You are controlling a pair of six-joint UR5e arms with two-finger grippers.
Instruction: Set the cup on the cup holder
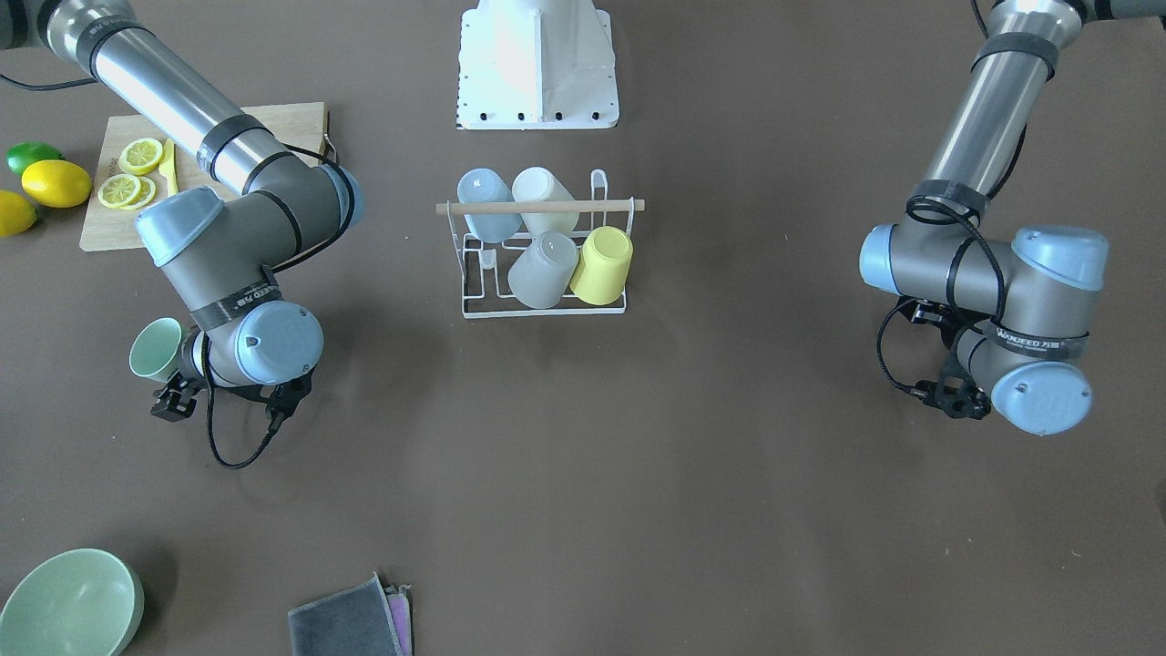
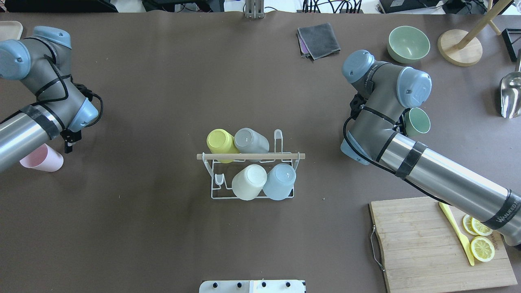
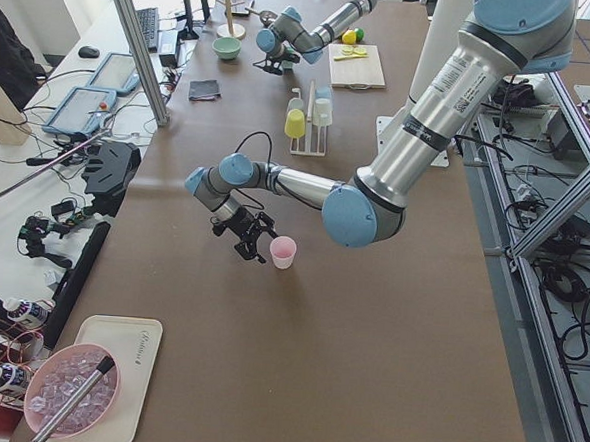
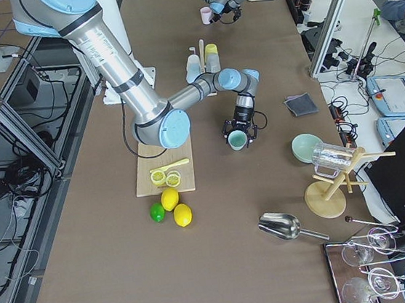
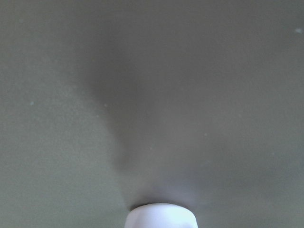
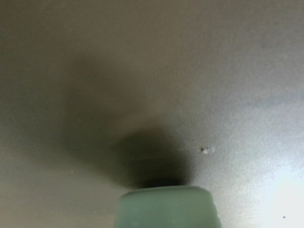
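Note:
The cup holder (image 2: pixel 215 193), a white wire rack with a wooden rod (image 2: pixel 250 156), stands mid-table and also shows in the front view (image 1: pixel 474 310). It carries yellow, grey, cream and blue cups upside down. My right gripper (image 4: pixel 237 131) is open at a pale green cup (image 2: pixel 419 121) to the rack's right; the cup also shows in the front view (image 1: pixel 153 349) and the right wrist view (image 6: pixel 166 208). A pink cup (image 2: pixel 44 158) sits far left, partly under my left arm. My left gripper (image 3: pixel 256 249) is right beside it (image 3: pixel 283 251); I cannot tell if it grips.
A wooden cutting board (image 2: pixel 419 244) with lemon slices and a yellow knife lies under my right forearm. Lemons and a lime (image 1: pixel 50 182) lie beside it. A green bowl (image 2: pixel 408 42), a grey cloth (image 2: pixel 319 38), a wooden stand (image 2: pixel 460 49) and a metal scoop (image 2: pixel 511 95) line the far edge.

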